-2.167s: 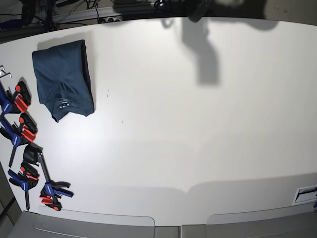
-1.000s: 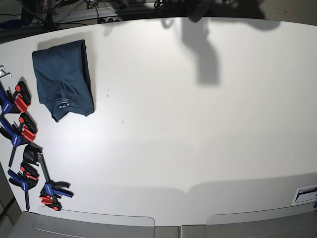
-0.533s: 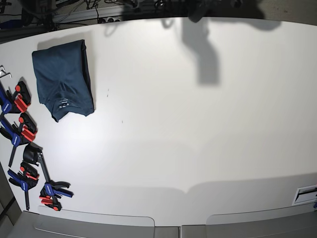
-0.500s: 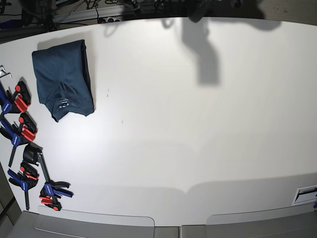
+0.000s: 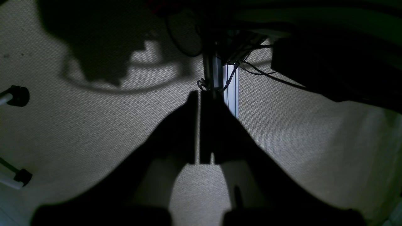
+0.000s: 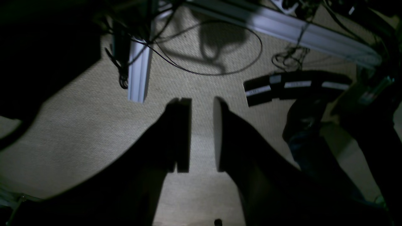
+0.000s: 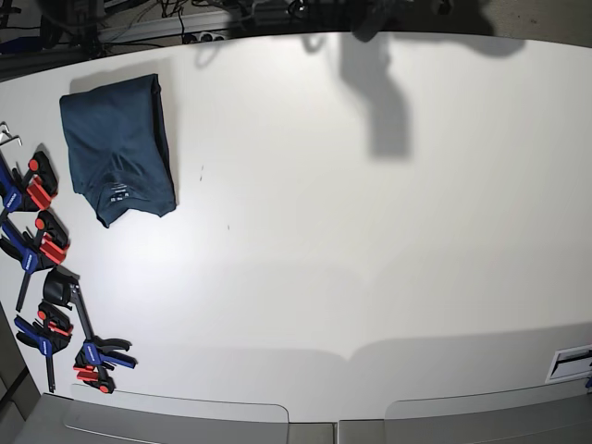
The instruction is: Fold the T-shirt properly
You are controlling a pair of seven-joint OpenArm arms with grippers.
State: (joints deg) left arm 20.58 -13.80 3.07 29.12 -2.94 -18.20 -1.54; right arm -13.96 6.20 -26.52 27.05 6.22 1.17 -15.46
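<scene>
The right gripper (image 6: 202,135) now has its jaws a little apart with nothing between them, above carpeted floor (image 6: 94,131) and off the table, while the left gripper (image 5: 199,127) is pressed together and empty. On the white table (image 7: 370,259) nothing has shifted: the T-shirt (image 7: 118,159) lies as a folded packet near the far left corner, just beyond the row of clamps (image 7: 42,250), so folding looks finished. Its small white neck label (image 7: 117,195) is too small to read.
</scene>
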